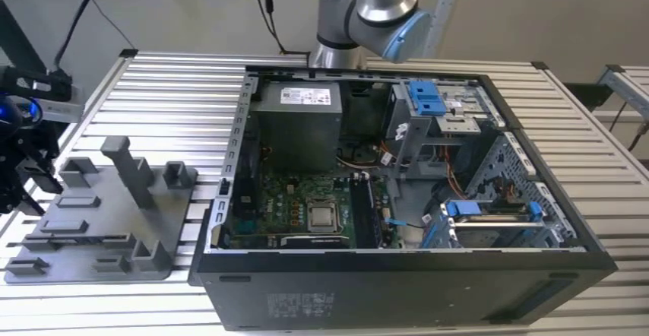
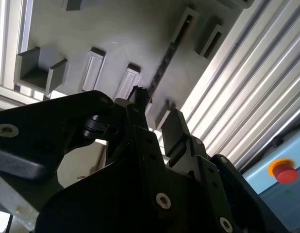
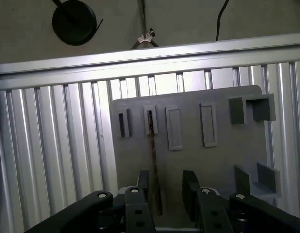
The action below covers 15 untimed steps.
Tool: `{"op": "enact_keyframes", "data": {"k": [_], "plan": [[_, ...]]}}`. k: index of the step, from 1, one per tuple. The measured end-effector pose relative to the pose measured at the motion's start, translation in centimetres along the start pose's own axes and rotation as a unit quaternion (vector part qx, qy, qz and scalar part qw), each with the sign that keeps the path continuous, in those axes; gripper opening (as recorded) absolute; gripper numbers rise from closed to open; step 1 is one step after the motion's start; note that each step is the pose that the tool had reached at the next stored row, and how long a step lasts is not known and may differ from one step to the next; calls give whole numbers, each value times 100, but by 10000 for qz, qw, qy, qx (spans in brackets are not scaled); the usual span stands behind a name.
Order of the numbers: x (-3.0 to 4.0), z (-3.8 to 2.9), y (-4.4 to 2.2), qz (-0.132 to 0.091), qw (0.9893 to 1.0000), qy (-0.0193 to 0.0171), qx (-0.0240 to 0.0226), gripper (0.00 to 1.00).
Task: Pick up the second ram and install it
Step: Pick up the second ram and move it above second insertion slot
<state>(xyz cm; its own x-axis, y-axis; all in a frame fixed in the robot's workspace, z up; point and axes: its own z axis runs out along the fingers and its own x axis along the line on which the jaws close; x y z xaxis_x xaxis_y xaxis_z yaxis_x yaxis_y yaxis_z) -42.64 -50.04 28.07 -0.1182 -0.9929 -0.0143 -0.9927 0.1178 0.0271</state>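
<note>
**Open tool straddling the memory stick on the grey tray**

The tool [image 3: 165, 178] has its two fingers [image 3: 191, 187] spread apart and grips nothing. The memory stick [image 3: 154, 160], a thin dark strip seen edge-on, runs through the gap, closer to one finger than the other. Its long axis points straight away from the tool toward a narrow slot in the tray [image 3: 223, 160]. The second wrist view agrees, with the stick leading off from between the fingertips. The tray lies on the ribbed table [image 1: 152, 93] at the exterior view's left, close beside the open computer [image 1: 406, 290]. White labels on the computer are too small to read, and the stick shows no legible writing.
</note>
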Motion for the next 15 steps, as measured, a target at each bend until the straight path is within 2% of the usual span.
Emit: {"op": "enact_keyframes", "data": {"k": [10, 15], "plan": [[66, 153, -11, 1, 10000, 0, 4, 42], [69, 214, -15, -31, 10000, -4, 46, 42]]}}
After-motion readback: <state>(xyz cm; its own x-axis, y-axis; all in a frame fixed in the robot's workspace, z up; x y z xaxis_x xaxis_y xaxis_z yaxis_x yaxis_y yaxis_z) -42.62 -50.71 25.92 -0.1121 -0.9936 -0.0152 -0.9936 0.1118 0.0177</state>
